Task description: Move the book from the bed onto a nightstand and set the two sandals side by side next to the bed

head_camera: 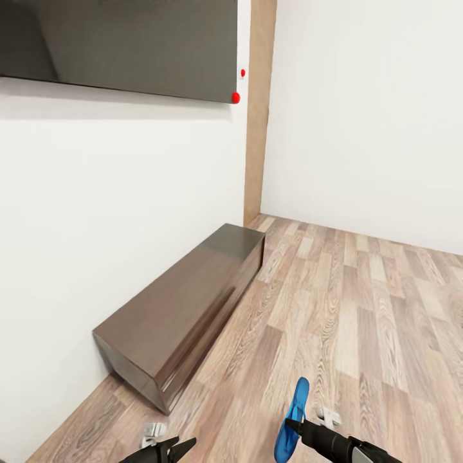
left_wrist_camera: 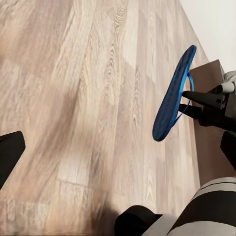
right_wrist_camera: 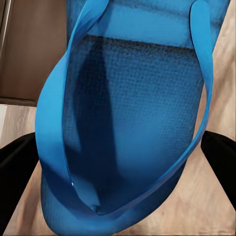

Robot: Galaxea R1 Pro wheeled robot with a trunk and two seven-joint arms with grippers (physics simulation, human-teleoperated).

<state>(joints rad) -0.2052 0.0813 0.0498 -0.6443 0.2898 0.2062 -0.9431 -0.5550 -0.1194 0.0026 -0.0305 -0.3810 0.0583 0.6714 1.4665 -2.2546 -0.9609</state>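
Nearest to us in the head view, our right gripper is clamped on a blue sandal, which stands almost on edge above the wood-plank floor, toe end down. Our left gripper sits at the bottom edge with its dark fingers spread apart and nothing between them. Beyond the sandal, toward the white wall, a long low dark brown cabinet lies on the floor with its back against that wall. Above the cabinet hangs a dark flat panel, and two small red dots sit just off its lower corner. A tan wooden strip runs up the wall at the cabinet's far end, beside the room's corner.

From the left wrist, we see the sandal edge-on in mid-air over the floor, pinched by the right gripper at its strap. The cabinet's brown top lies behind the sandal.

From the right wrist, we look straight at the sandal's sole with its two thin straps meeting at the toe post. Black fingers flank the sandal on both sides, closed onto it. Behind the sandal a piece of the brown cabinet shows, with floor below.
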